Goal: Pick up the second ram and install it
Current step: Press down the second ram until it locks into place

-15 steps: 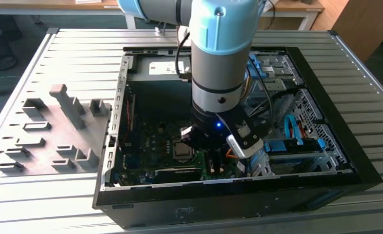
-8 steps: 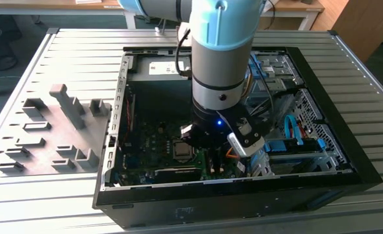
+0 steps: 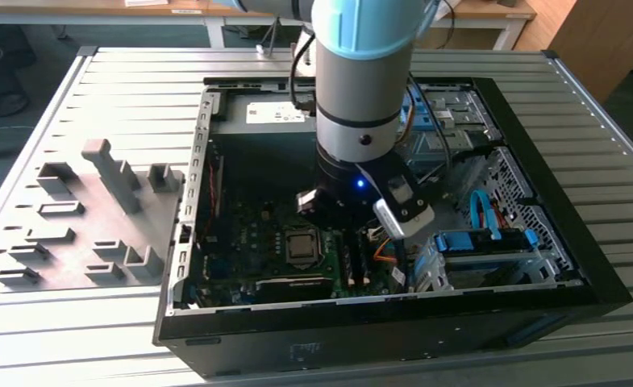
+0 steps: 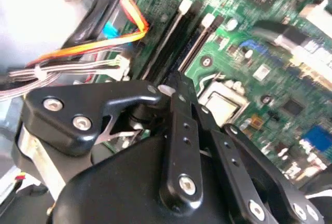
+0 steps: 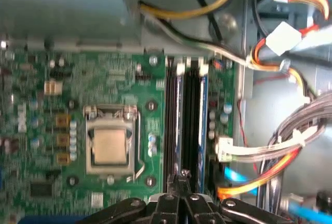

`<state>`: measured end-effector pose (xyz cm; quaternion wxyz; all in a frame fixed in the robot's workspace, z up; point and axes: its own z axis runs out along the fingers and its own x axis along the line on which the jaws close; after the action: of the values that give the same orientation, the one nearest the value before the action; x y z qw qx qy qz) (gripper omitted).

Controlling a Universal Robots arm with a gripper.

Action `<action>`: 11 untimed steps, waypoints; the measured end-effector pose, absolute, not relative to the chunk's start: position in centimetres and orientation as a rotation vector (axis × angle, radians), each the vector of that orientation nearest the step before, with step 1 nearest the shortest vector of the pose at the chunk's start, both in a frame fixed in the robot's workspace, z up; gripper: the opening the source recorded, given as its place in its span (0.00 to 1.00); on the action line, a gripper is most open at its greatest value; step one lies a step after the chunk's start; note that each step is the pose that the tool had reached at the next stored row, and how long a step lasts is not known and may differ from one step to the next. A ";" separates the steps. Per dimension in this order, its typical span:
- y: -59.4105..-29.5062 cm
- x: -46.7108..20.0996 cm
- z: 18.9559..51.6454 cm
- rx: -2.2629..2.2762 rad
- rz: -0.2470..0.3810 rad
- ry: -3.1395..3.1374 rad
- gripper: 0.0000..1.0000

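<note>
The second ram [image 5: 202, 112] is seen standing on edge in a slot near the memory bank's right side in the first wrist view (bluish along its top edge), running lengthwise between the pale end clips, upright.

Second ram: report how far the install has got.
Done: the ram appears to stand in the motherboard slots, near another stick. In hand: the gripper sits over the ram's end inside the case. Left: full seating cannot be confirmed.
</note>
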<state>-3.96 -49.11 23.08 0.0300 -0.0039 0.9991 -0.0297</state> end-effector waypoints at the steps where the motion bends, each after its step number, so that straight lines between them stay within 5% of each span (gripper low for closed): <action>1: -48.7 -4.0 23.1 -0.012 -0.092 3.080 0.10; 11: -47.0 -3.9 23.7 -0.012 -0.092 3.081 0.10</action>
<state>-3.86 -47.03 23.71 0.0298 -0.0039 0.9991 -0.0297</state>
